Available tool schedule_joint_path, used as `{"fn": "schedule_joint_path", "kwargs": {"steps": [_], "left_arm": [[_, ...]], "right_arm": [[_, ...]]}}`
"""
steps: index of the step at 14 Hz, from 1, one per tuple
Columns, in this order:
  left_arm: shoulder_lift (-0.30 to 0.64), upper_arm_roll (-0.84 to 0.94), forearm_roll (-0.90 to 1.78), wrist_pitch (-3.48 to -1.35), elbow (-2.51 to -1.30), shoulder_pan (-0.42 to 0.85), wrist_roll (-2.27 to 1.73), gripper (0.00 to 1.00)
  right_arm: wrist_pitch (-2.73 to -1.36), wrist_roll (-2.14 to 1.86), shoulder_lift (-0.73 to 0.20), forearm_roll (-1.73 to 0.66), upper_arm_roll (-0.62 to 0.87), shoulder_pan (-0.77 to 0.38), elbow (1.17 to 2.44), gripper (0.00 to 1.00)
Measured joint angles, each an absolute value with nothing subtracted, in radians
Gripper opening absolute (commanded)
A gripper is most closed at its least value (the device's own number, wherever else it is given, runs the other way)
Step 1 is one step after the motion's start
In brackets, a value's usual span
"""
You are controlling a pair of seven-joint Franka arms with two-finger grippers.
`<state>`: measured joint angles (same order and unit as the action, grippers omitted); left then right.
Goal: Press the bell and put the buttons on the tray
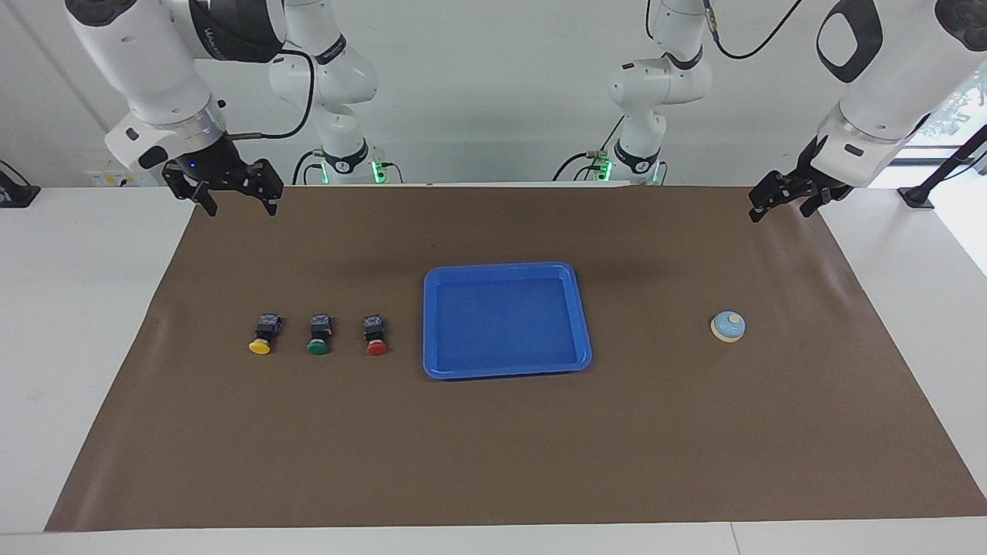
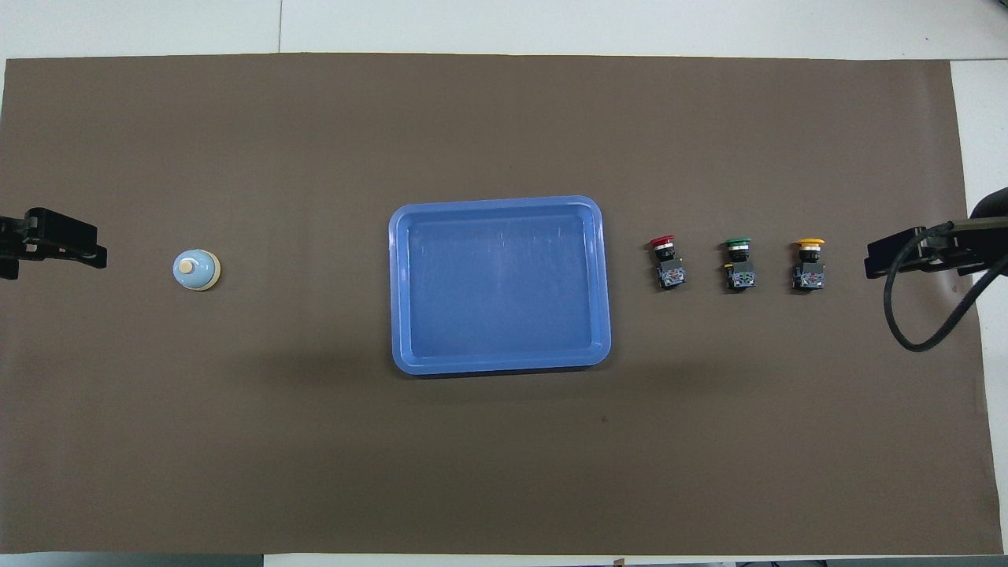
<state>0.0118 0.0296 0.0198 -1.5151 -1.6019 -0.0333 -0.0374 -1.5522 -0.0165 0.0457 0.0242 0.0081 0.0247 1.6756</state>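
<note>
The blue tray (image 1: 505, 270) lies empty in the middle of the brown mat; it also shows in the overhead view (image 2: 496, 202). Three buttons lie on their sides in a row beside it, toward the right arm's end: red (image 1: 375, 336) (image 2: 665, 261), green (image 1: 318, 335) (image 2: 739, 264), yellow (image 1: 262, 336) (image 2: 809, 264). The light-blue bell (image 1: 728, 326) (image 2: 196, 270) stands alone toward the left arm's end. My right gripper (image 1: 239, 204) (image 2: 874, 264) hangs open and empty over the mat's right end. My left gripper (image 1: 783, 210) (image 2: 94, 250) hangs open and empty over the mat's left end.
The brown mat (image 1: 493, 447) covers most of the white table (image 1: 77, 347). A black cable (image 2: 906, 323) loops down from the right arm's wrist. Both arms wait raised at their own ends.
</note>
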Motion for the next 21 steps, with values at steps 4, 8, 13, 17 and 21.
{"fn": "schedule_joint_path", "kwargs": {"steps": [4,8,13,17,21], "left_arm": [[0.012,0.029,0.02,-1.515,-1.602,-0.033,-0.037,1.0],[0.012,0.032,0.021,-1.547,-1.602,-0.032,-0.038,1.0],[0.012,0.03,0.021,-1.571,-1.602,-0.033,-0.037,0.0],[0.012,0.022,0.021,-1.576,-1.627,-0.073,-0.035,0.0],[0.013,0.025,0.021,-1.657,-1.69,-0.075,-0.029,0.0]], "right_arm": [[-1.552,-0.016,0.046,0.024,0.008,0.025,1.676,1.0],[-1.552,-0.016,0.046,0.024,0.008,0.025,1.676,1.0],[-1.552,-0.016,0.046,0.024,0.008,0.025,1.676,1.0],[-1.552,-0.016,0.046,0.024,0.008,0.025,1.676,1.0],[-1.552,-0.016,0.046,0.024,0.008,0.025,1.676,1.0]]}}
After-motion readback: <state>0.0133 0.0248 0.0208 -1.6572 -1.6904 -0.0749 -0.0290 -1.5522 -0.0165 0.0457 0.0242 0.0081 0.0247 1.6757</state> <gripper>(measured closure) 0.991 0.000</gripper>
